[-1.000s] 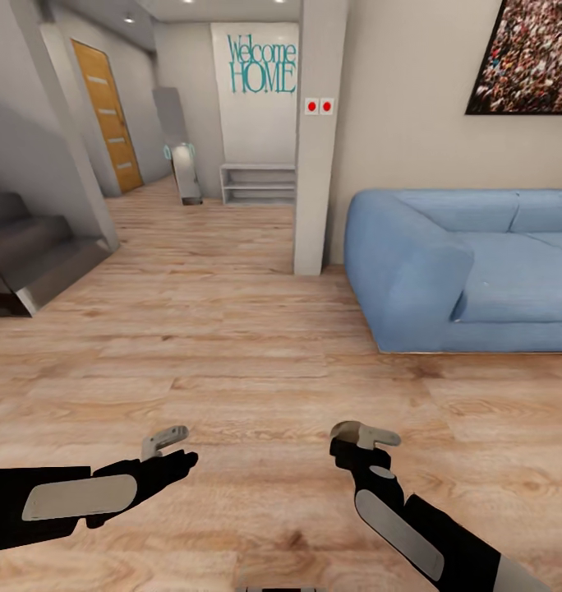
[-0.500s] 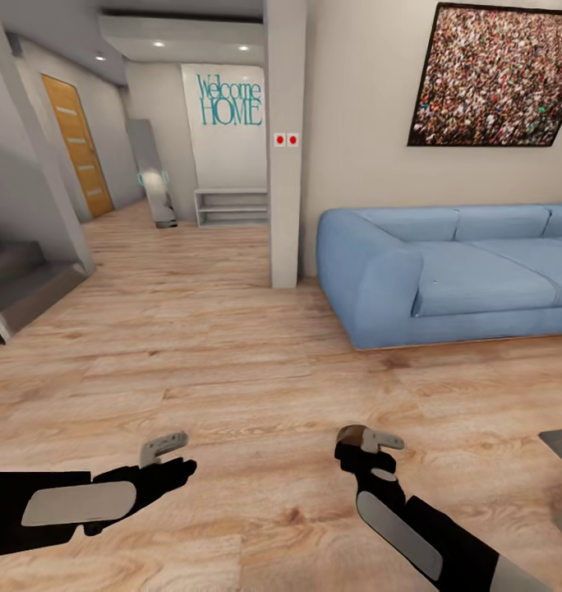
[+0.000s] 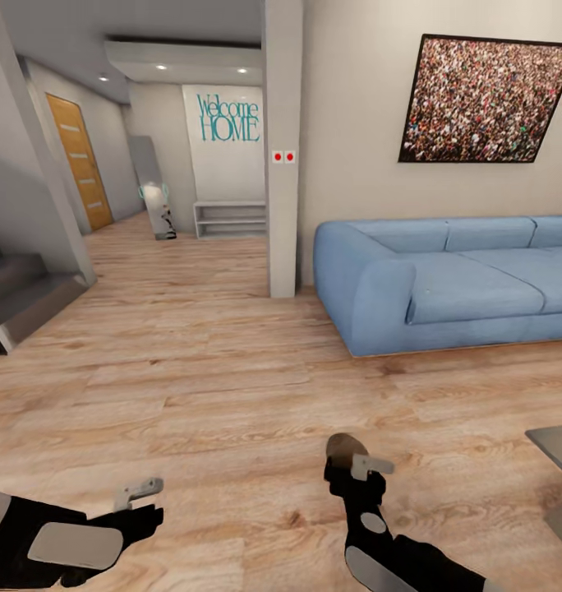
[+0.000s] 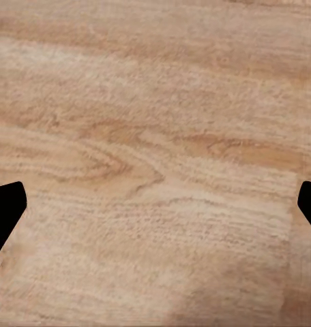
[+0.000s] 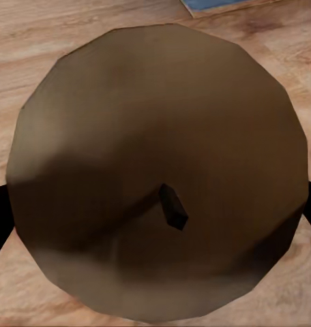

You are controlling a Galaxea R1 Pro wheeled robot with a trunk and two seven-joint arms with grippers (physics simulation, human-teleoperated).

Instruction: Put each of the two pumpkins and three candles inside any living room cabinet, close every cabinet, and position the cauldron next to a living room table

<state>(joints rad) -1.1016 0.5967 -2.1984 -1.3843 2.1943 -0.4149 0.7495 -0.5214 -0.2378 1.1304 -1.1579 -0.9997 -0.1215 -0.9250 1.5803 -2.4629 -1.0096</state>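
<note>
Tan candle sits clamped in right hand, wick up, low over wood floor. Left hand wide, empty. Sofa far right. Judgement: carry level and steady to the cabinet; avoid fast turns.

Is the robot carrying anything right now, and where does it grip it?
Yes: the right gripper holds a stubby beige-tan candle with a dark wick, clamped by its sides. The left gripper is open, empty, over the wooden floor.
</note>
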